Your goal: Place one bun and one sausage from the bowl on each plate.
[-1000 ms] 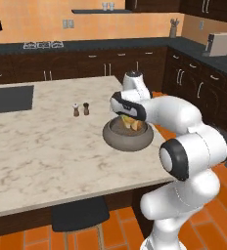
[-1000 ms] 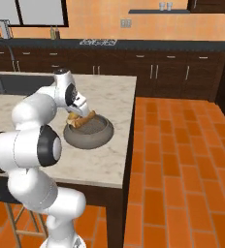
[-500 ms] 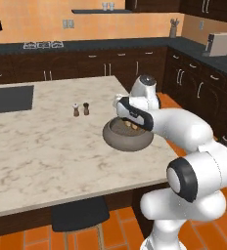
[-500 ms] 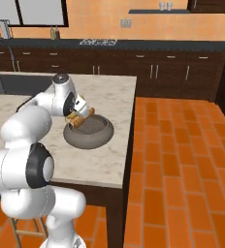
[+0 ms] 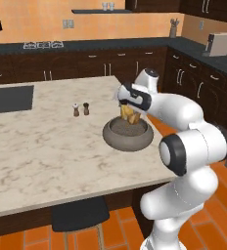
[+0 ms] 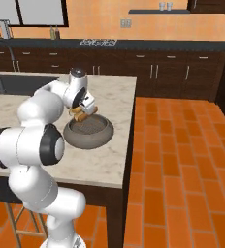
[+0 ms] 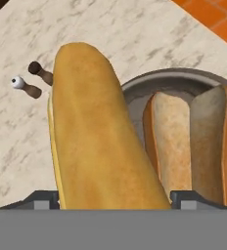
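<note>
My gripper (image 5: 128, 109) hangs over the far side of the wide grey-brown bowl (image 5: 127, 142), shut on a long golden bun (image 5: 129, 116) that it holds just above the bowl. From the right, the gripper (image 6: 85, 109) and its bun (image 6: 79, 115) sit at the back rim of the bowl (image 6: 88, 138). In the hand view the held bun (image 7: 93, 132) runs up from between the fingertips (image 7: 37, 198), close to the camera. Beside it, above the bowl (image 7: 184, 76), hangs a second, split bun (image 7: 167, 141), one half darker in the shade. The plates are out of view.
Salt and pepper shakers (image 5: 81, 109) stand on the marble island counter (image 5: 37, 156) left of the bowl. A dark sink (image 5: 8, 97) is set into the counter's far left. The counter's right edge (image 6: 129, 140) drops to an orange tile floor.
The gripper has risen a little above the bowl with the bun in it, and the arm's elbow has drawn back slightly.
</note>
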Robot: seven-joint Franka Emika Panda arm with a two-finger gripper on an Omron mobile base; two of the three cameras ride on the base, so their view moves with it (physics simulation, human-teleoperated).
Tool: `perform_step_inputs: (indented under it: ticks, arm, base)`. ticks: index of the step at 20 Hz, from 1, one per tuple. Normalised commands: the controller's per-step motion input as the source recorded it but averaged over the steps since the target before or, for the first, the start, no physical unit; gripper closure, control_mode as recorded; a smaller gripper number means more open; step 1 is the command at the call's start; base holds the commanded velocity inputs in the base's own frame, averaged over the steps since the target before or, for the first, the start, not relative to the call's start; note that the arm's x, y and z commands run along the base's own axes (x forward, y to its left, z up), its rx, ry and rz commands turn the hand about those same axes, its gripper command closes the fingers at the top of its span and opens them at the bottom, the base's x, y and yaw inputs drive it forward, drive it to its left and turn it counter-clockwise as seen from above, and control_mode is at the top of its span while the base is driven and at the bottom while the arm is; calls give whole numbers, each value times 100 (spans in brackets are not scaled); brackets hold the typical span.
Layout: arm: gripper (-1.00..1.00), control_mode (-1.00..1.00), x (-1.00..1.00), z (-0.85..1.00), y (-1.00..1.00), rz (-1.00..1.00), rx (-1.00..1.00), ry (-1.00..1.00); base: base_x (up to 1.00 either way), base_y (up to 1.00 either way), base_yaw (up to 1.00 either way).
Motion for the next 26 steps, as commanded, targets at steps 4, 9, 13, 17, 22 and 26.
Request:
perform_step_inputs:
  ticks: [4,9,13,17,22,26]
  arm:
    - [100,-100,0,0,0,0,7,13]
    - [100,-100,0,0,0,0,31,22]
    - [100,-100,-37,46,23,0,8,-3]
    - [100,-100,-100,55,54,0,-3,-12]
    - [100,-100,-100,41,30,-3,-11,-1]
    - [100,-100,-100,22,22,-7,-13,14]
  base:
    - [0,0,0]
    - [0,0,0]
    - [0,0,0]
    - [0,0,0]
    - [0,0,0]
    - [0,0,0]
